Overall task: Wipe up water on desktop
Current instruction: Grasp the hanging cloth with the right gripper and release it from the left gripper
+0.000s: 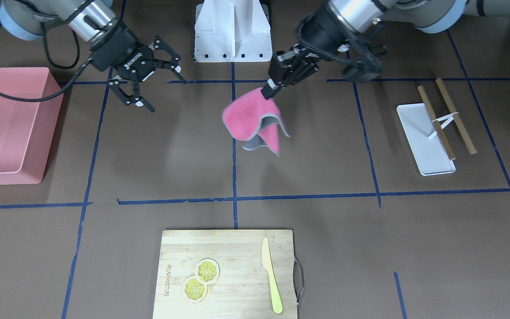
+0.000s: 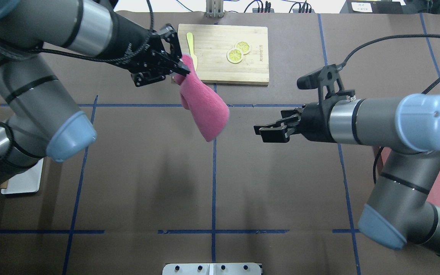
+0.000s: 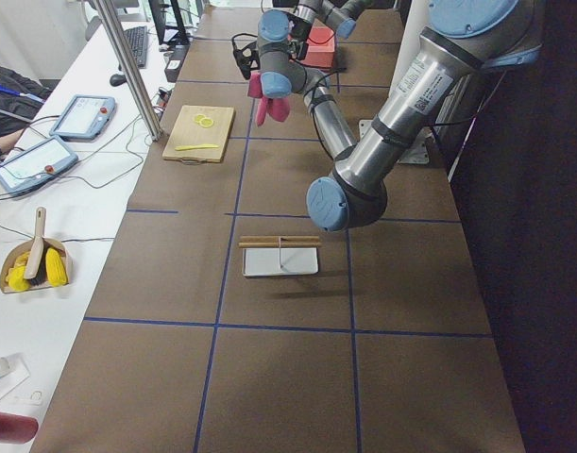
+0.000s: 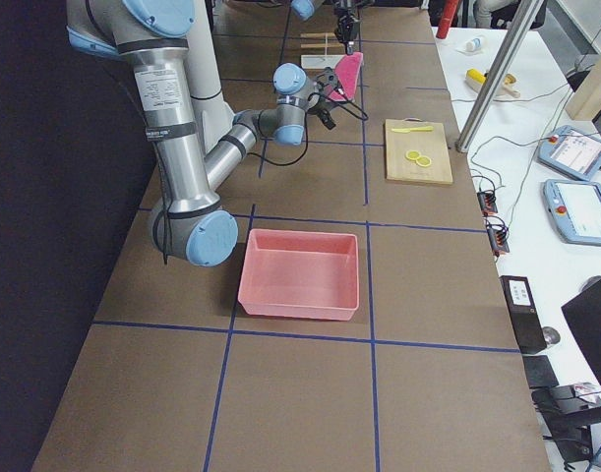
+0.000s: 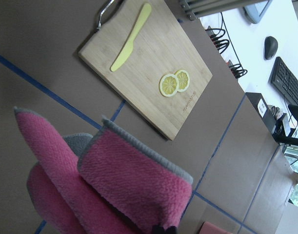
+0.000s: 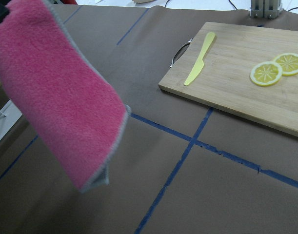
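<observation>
The left gripper [image 1: 269, 88] is clenched on a pink cloth [image 1: 253, 119], which hangs above the desktop [image 1: 326, 177]. The front view shows the right gripper [image 1: 163, 92] spread wide and empty; in the overhead view it is empty too.

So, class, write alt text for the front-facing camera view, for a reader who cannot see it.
The robot's left gripper holds a pink cloth hanging above the brown desktop; the right gripper is open and empty. A cutting board with lemon slices and a knife lies nearest the camera, a pink bin far left, a white tray right.
</observation>
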